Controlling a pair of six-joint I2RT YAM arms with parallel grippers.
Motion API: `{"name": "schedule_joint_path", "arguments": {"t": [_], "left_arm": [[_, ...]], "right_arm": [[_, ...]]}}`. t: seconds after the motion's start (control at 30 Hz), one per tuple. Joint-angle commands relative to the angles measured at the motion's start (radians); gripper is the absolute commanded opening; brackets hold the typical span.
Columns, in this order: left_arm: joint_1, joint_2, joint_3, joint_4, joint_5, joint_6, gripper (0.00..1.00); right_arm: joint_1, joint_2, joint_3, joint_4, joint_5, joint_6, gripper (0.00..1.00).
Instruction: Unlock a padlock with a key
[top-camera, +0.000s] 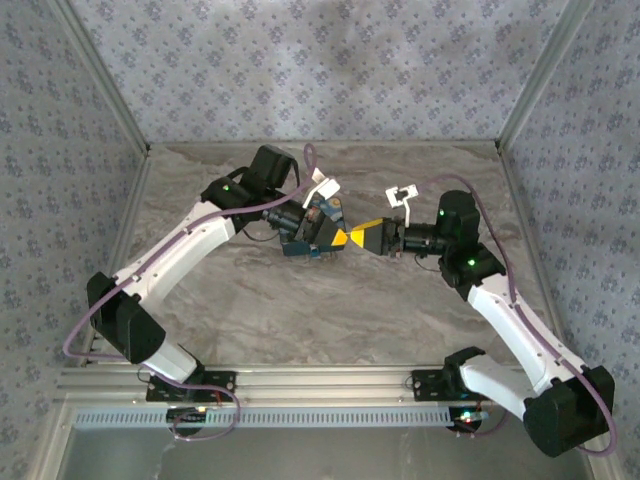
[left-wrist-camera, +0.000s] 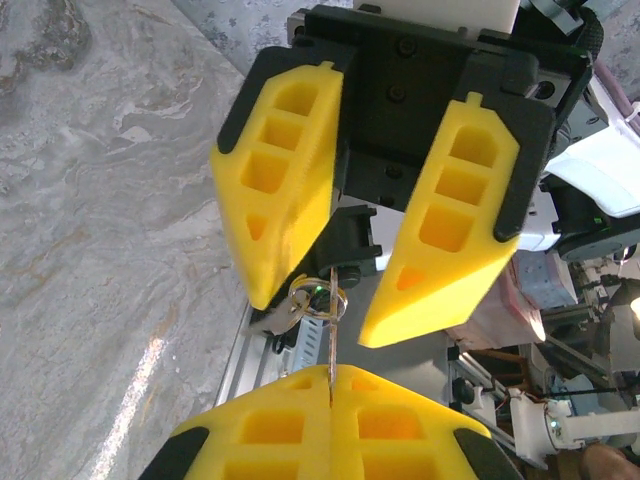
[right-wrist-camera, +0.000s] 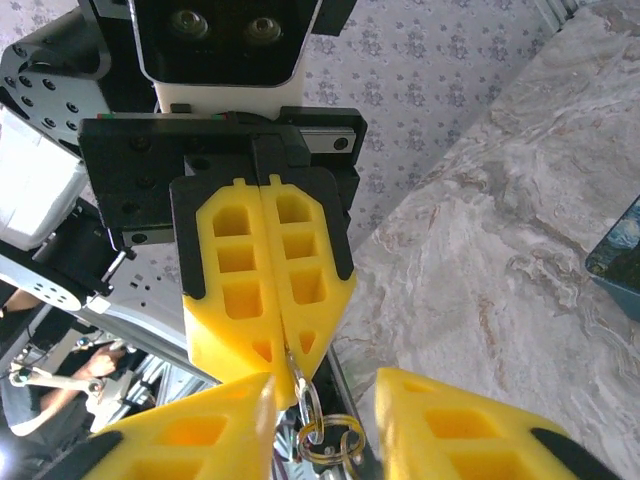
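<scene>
Clearly, the task is only in its early part. My left end effector (left-wrist-camera: 330, 385) is pressed together on the key (left-wrist-camera: 330, 340), which I see edge-on as a thin metal strip, and the key ring (right-wrist-camera: 325, 440) hangs free from it. My right end effector (right-wrist-camera: 325, 390) faces it with fingers apart, one on each side of the ring, and I see no contact. The two meet in the air just right of the box (top-camera: 303, 245), above the worktop (top-camera: 330, 320). I judge this to be a handover or a re-grip of the key, so inserting and turning are not yet done. The padlock I cannot find; it may be hidden at the box. Whether the blue box is open, and what is inside, I cannot tell.
</scene>
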Motion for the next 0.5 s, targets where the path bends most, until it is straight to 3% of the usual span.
{"name": "schedule_joint_path", "arguments": {"t": [0.0,0.13,0.23,0.47], "left_arm": [[-0.004,-0.018,-0.004,-0.005,0.026,0.023,0.00],[0.002,-0.019,-0.003,-0.007,0.024,0.024,0.00],[0.002,-0.019,-0.005,-0.011,0.025,0.025,0.00],[0.011,-0.022,-0.005,-0.012,0.018,0.028,0.00]], "right_arm": [[0.004,0.000,0.030,0.009,-0.018,-0.009,0.27],[-0.005,-0.010,0.023,-0.010,-0.021,-0.018,0.23],[-0.013,-0.020,0.019,-0.011,-0.025,-0.020,0.12],[-0.009,-0.023,0.025,-0.030,-0.049,-0.043,0.00]]}}
